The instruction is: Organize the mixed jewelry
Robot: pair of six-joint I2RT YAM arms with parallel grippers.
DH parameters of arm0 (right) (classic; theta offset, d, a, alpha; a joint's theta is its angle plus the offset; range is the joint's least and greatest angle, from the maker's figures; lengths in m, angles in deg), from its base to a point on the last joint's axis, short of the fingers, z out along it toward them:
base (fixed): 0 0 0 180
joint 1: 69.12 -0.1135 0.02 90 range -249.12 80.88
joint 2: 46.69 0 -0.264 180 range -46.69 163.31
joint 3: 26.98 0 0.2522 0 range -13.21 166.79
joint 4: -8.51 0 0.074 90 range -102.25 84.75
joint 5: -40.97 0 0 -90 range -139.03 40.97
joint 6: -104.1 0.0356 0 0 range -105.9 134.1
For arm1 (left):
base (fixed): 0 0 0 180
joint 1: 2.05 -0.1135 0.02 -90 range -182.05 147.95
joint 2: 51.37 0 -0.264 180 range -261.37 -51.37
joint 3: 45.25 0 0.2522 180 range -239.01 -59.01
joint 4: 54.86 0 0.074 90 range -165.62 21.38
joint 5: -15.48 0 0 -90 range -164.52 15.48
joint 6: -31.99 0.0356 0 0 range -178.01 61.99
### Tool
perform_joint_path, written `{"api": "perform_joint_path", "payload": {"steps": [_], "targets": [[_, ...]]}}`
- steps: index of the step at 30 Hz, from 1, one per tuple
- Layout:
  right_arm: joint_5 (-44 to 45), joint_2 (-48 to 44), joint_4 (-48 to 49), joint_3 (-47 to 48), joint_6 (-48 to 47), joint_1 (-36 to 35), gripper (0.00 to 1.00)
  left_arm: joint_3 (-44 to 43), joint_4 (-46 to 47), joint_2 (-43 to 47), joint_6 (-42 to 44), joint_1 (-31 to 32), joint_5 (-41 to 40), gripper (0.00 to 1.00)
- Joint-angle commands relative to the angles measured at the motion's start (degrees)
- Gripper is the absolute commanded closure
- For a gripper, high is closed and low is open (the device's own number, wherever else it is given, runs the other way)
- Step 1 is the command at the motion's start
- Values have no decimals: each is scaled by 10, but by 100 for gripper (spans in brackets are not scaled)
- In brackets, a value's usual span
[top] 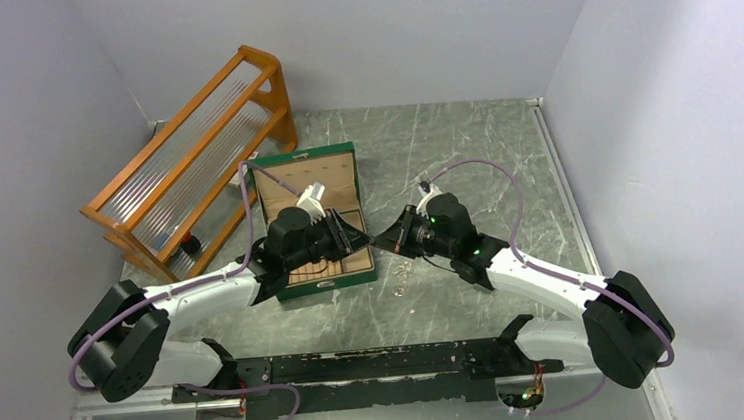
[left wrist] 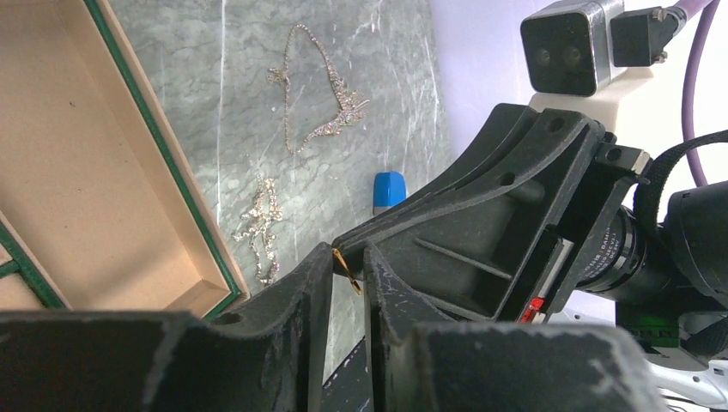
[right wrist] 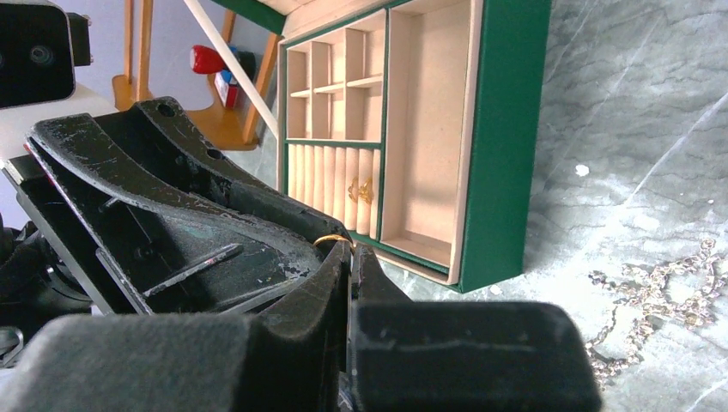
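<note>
Grey counter (top: 464, 153), open green box (top: 329, 286) on it, loose chains (left wrist: 330, 112) lying near the box's right wall. Both sets of jaws meet tip to tip there: right jaws pressed together, pinching a tiny gold ring (left wrist: 347, 269) at their tips. Left jaws a sliver apart, ring between them, and I can't tell whether they bite.

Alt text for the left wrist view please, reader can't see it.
A small gold piece sits in the narrow gap between the fingertips of the left hand, where the shut right hand meets them from the right. Beyond, a long gold chain, a shorter tangled chain and a blue block lie on the marbled table beside the green box.
</note>
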Motion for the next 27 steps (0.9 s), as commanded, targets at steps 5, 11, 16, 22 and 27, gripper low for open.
{"api": "perform_joint_path", "payload": {"steps": [5, 11, 16, 22, 27], "targets": [[14, 1, 16, 8, 8, 2, 100, 17, 21, 24, 19, 4, 25, 80], [10, 7, 26, 7, 8, 2, 100, 21, 34, 25, 27, 4, 37, 94], [3, -1, 21, 8, 12, 3, 85, 14, 19, 28, 44, 4, 37, 95], [29, -50, -7, 5, -9, 3, 61, -5, -27, 49, 85, 3, 25, 95], [20, -99, -14, 4, -51, 8, 56, -41, -78, 59, 139, -9, 64, 95]]}}
